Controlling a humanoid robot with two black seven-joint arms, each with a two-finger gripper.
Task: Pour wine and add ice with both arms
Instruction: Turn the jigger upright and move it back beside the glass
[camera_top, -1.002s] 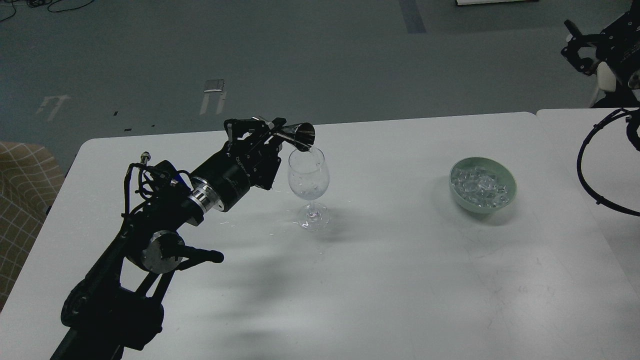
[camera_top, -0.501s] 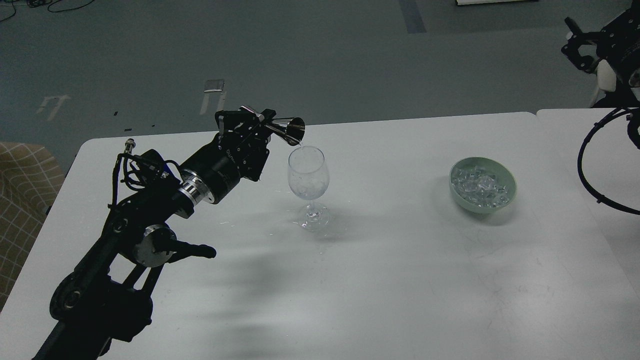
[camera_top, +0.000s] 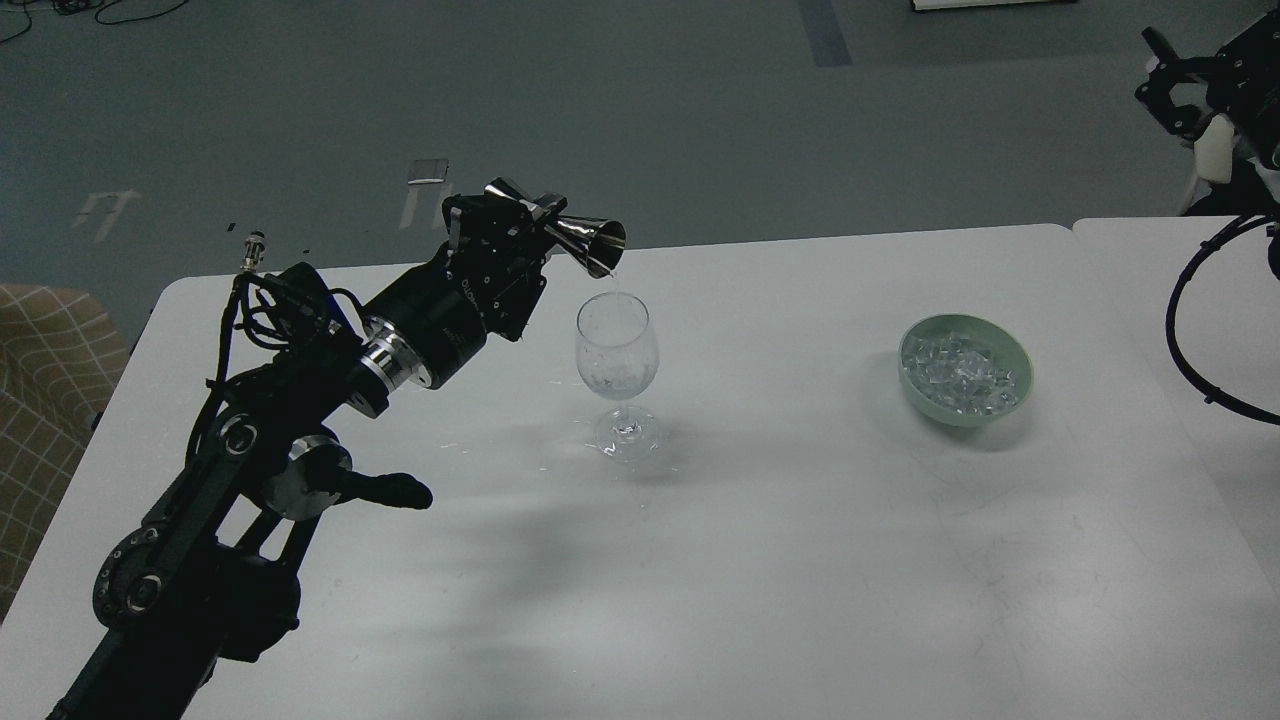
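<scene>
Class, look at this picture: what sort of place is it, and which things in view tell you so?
Probably a robotics lab or test hall, not a bar: a plain white table, a bare grey floor with tape marks, and loose cables lying on it.

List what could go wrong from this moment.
The tipped metal measuring cup in the left gripper sits above and slightly off the wine glass rim, so liquid may miss onto the table. The arm's bulk is close beside the thin-stemmed glass and might knock it over.
</scene>
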